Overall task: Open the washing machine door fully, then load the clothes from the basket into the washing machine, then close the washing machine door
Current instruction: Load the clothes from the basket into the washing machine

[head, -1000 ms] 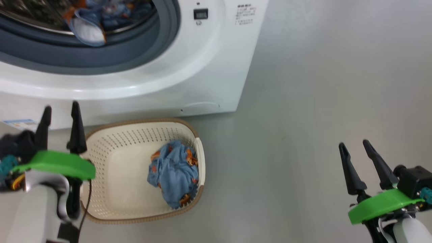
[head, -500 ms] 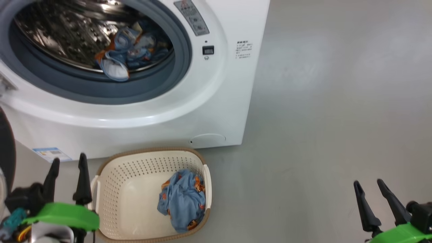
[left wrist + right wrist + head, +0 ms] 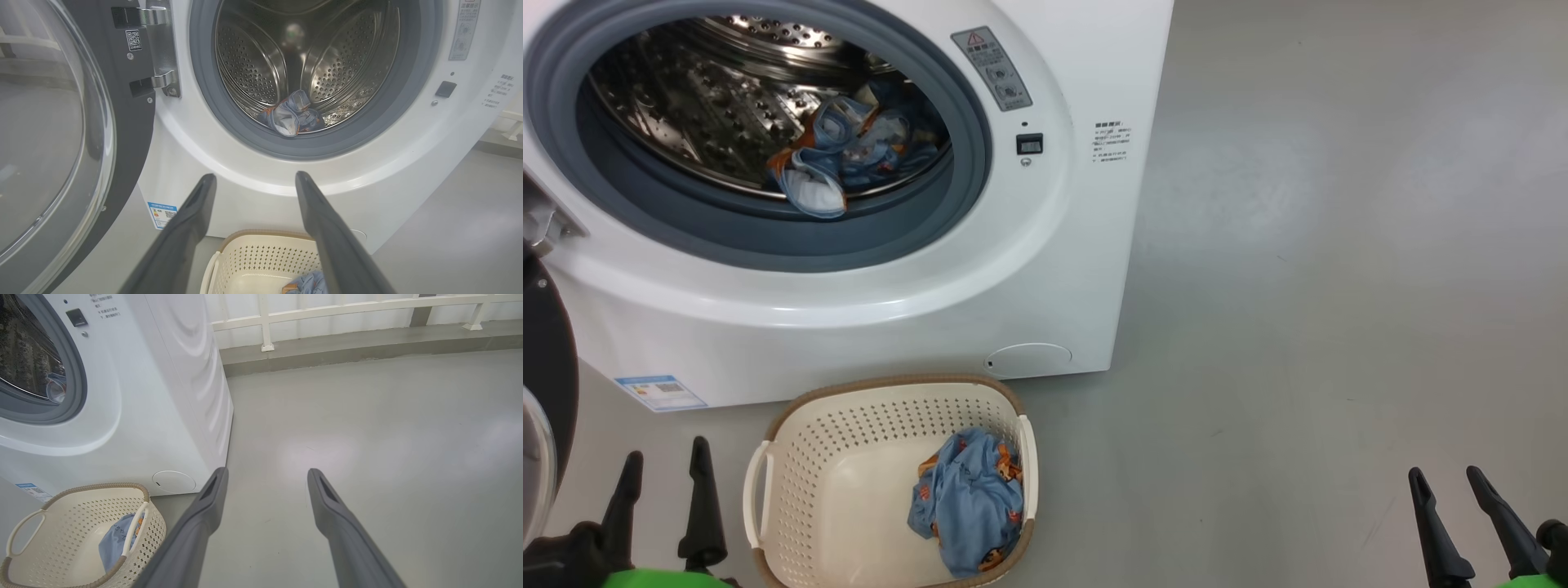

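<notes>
**Grey floor (image 3: pixel 1298 327) with open washing machine (image 3: pixel 1045 269) and basket (image 3: pixel 849 441)**

The washing machine door (image 3: pixel 122 122) stood swung open at the left. One bundle of the clothes (image 3: pixel 837 163) lay in the steel drum (image 3: pixel 686 98). The other bundle (image 3: pixel 968 506) lay in the basket, just before the machine. Left hand (image 3: pixel 666 452) and right hand (image 3: pixel 1446 474) were spread wide, both empty.

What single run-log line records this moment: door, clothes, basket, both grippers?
door: open | drum: loaded bundle inside | basket: remaining bundle inside | left gripper: open, empty | right gripper: open, empty
</notes>
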